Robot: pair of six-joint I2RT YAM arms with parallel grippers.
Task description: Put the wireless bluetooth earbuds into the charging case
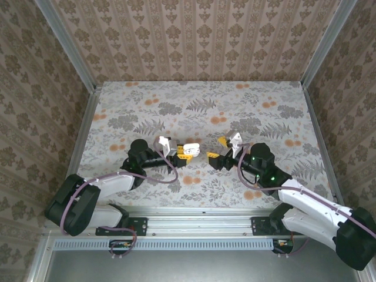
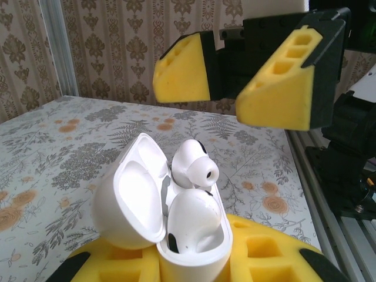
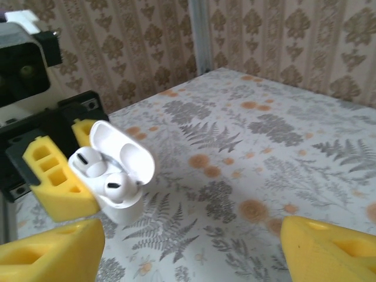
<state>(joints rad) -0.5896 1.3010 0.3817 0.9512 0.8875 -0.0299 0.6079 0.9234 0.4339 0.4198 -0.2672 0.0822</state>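
— Where is the case?

— The case point(image 2: 144, 205) is pinched at its lower body between the yellow fingers point(image 2: 267, 258) of the left gripper point(image 1: 188, 151). That puts it near the middle of the counter point(image 1: 176, 100), a little closer to the near edge than to the far one.

— Is it resting on the counter?

— No, it is held up in the air. The right wrist view shows its base against the flowered surface, but the two do not touch.

— And the lid?

— The lid point(image 3: 128, 151) is swung open and tilted back, with its hollow white inside showing.

— What about the earbuds?

— Both white earbuds point(image 2: 192, 218) sit in the body of the case. In the left wrist view one stands higher, its dark-ringed tip turned toward the camera. The other lies lower, just in front of it. Their heads rise above the rim. I cannot tell whether they are pushed fully home.

— Where is the right gripper?

— The right gripper point(image 1: 216, 148) faces the case from the right side of the counter, near it but apart from it. Its fingers point(image 3: 329, 249) are spread wide, one at each lower corner of the right wrist view, with the case beyond them. From the left wrist, the same two fingers hang above and behind the open case, clear of it.
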